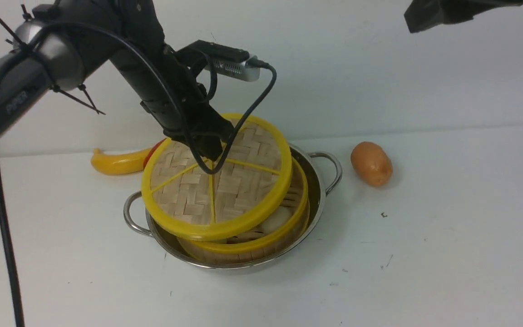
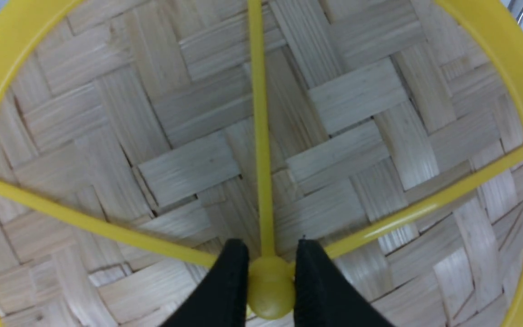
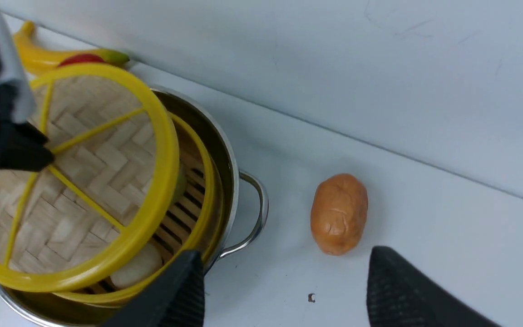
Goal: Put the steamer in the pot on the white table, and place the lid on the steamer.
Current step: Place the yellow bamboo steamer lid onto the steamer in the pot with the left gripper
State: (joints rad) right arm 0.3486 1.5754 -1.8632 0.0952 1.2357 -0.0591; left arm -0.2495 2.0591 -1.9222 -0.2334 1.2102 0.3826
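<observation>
The left gripper (image 2: pixel 270 284) is clamping its jaws on the yellow central hub of the lid (image 1: pixel 216 181). The lid is hanging tilted at the centre of the front view, offset leftward over the steamer (image 1: pixel 288 227) and not seated. The steamer is sitting inside the pot (image 1: pixel 323 186), lower centre, on the white table (image 1: pixel 447 250). The right gripper (image 3: pixel 284 277) is standing with jaws wide apart, holding nothing. A brown potato (image 1: pixel 371 163) is lying right of the pot.

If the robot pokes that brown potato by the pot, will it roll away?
Likely yes: the potato is a rounded oval lying on the flat white table, so a sideways poke may roll it. Its skin looks smooth, perhaps slippery to grip. Only the pot and the wall stand near enough to stop it.
</observation>
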